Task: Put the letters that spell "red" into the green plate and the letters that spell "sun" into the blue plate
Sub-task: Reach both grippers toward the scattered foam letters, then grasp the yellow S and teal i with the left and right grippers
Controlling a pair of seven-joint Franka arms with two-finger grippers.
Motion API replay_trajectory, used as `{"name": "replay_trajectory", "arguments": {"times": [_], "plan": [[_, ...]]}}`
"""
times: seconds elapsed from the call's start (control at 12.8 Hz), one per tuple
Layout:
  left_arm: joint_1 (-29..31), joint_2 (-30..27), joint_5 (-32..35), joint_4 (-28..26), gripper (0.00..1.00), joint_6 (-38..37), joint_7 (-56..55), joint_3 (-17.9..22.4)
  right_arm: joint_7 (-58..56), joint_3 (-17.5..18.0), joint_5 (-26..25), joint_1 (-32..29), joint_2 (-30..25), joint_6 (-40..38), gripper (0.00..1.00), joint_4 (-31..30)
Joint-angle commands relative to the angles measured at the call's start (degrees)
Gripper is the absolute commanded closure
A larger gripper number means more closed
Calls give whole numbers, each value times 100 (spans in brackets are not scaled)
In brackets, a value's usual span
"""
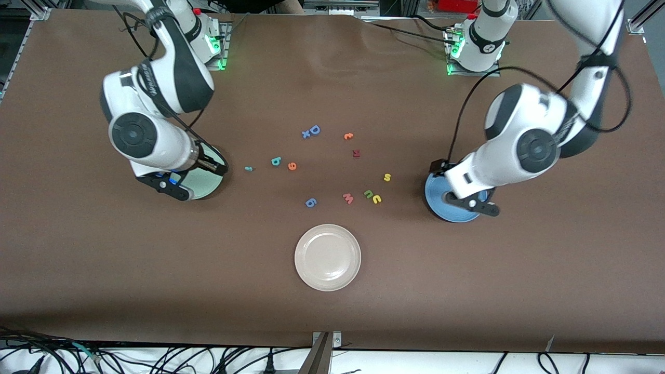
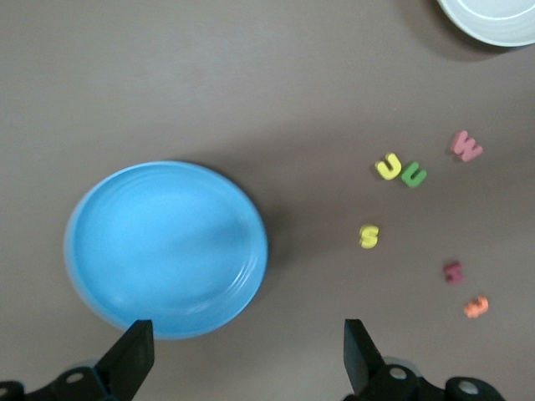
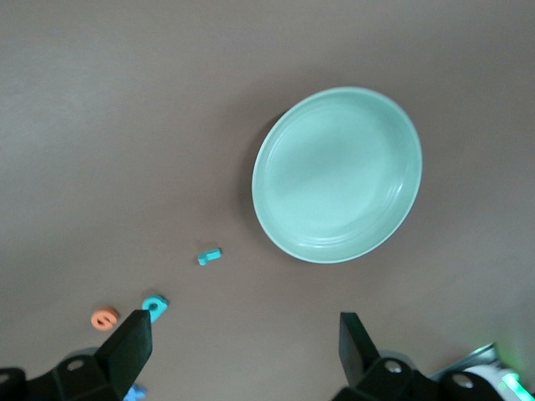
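Tabletop: brown, carrying three plates and scattered foam letters.

Green plate: at the right arm's end; in the front view mostly hidden under the arm, in the right wrist view seen whole and holding nothing. Right gripper hung over the tabletop just beside it, fingers apart and holding nothing.

Blue plate: at the left arm's end, likewise half covered from the front; the left wrist view showed it whole and bare. Left gripper hung over its rim, fingers apart, nothing between them.

Cream plate: nearest the front camera.

Letters for "red": teal r, teal d, orange e, in a loose row between the plates.

Letters for "sun": yellow s, green arch touching yellow arch.

Others, front view only: blue D, blue 6.
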Motion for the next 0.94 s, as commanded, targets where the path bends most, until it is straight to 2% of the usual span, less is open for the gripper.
{"name": "replay_trajectory", "arguments": {"times": [0.0,0.16,0.31,0.63,0.7,0.78,0.86], "plan": [[-396,310,-34,-221,0,736,-700,35,826,-6,483,31,98,407,1,-342],[-642,635,-34,-764,0,2139,-956,35,1213,11,644,31,107,898,1,-790],[-730,786,-34,-1073,0,2804,-1027,35,1434,125,644,40,107,1391,1,-1247],[-1187,769,-34,-1338,0,2894,-1703,44,1706,283,644,57,115,3032,2,-2450],[-1249,760,-26,-1417,0,2894,-1852,44,1716,284,644,75,133,3306,4,-2627],[-1337,725,-8,-1522,0,2894,-1880,61,1751,284,644,75,194,3405,11,-2664],[-1381,725,192,-1575,0,2894,-1950,61,1777,284,644,101,273,3493,13,-2664]]}}
